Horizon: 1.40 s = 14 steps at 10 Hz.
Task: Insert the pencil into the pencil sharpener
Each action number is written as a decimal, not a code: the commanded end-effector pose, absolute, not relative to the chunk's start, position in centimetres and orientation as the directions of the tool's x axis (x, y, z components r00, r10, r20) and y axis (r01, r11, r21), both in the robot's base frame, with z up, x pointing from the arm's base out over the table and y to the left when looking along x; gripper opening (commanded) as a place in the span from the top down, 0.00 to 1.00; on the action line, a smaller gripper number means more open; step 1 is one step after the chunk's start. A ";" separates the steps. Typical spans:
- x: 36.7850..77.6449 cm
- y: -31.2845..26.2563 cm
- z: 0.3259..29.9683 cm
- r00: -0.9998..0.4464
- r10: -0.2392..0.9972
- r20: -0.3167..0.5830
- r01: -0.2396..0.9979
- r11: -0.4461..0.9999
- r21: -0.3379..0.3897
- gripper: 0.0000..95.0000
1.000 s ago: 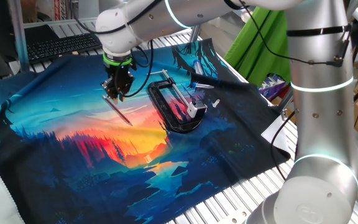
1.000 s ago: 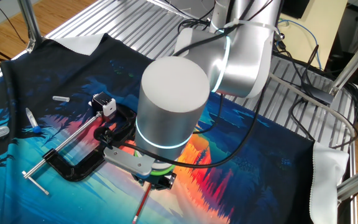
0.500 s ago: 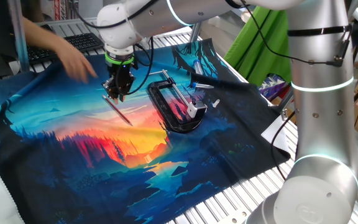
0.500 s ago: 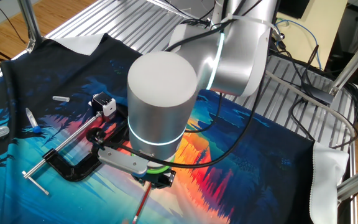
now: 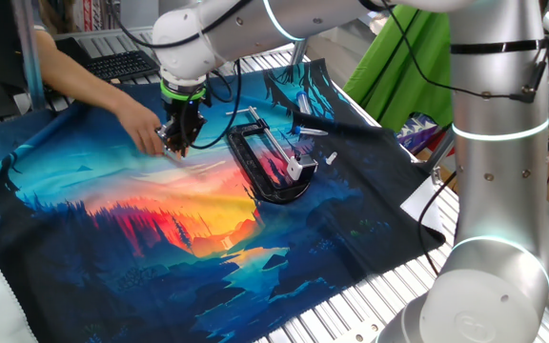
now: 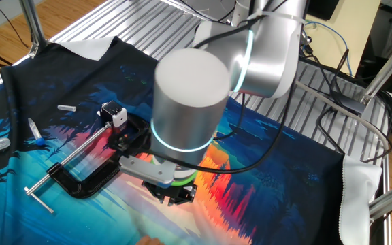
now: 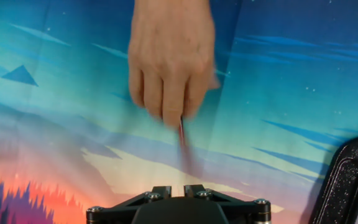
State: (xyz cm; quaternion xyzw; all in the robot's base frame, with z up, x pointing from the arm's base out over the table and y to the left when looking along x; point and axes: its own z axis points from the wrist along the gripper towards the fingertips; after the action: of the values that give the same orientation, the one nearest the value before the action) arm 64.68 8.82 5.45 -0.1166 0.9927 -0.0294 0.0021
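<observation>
Fingers of my gripper [image 5: 178,145] point straight down, nearly together; I cannot tell whether they pinch anything. A person's hand [image 7: 169,59] reaches in just beyond them and holds the pencil [image 7: 183,140], blurred, its length running from that hand toward me. Off to the side, the black clamp [image 5: 267,162] lies on the cloth [image 5: 112,248] with the sharpener [image 6: 118,114] at its end.

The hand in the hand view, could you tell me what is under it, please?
Under the hand lies the cloth; a blurred pencil pokes out from its fingertips. The rest of the pencil is covered.

person's hand [image 7: 169,62] crowding the claw [image 7: 178,191], clamp [image 5: 267,162] alongside
</observation>
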 end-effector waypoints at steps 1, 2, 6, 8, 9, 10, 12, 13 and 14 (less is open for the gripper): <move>64.4 8.8 5.9 -0.976 -0.220 0.009 -0.220 0.973 -0.063 1.00; 64.4 8.8 6.0 -0.976 -0.216 0.010 -0.217 0.974 -0.065 1.00; 64.3 8.9 6.0 -0.975 -0.221 0.012 -0.222 0.973 -0.066 1.00; 64.3 8.9 6.0 -0.974 -0.228 0.015 -0.228 0.971 -0.067 1.00; 64.3 8.9 6.0 -0.974 -0.226 0.015 -0.227 0.972 -0.069 1.00; 64.2 8.9 6.1 -0.974 -0.225 0.016 -0.226 0.971 -0.072 1.00; 64.2 8.9 6.1 -0.973 -0.229 0.016 -0.230 0.971 -0.073 1.00; 64.2 8.9 6.1 -0.973 -0.231 0.016 -0.232 0.970 -0.073 1.00; 64.1 9.0 6.1 -0.973 -0.229 0.018 -0.230 0.970 -0.073 1.00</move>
State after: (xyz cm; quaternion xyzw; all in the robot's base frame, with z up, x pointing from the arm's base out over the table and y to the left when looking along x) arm 64.12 9.02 6.08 -0.1152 0.9926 -0.0373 -0.0047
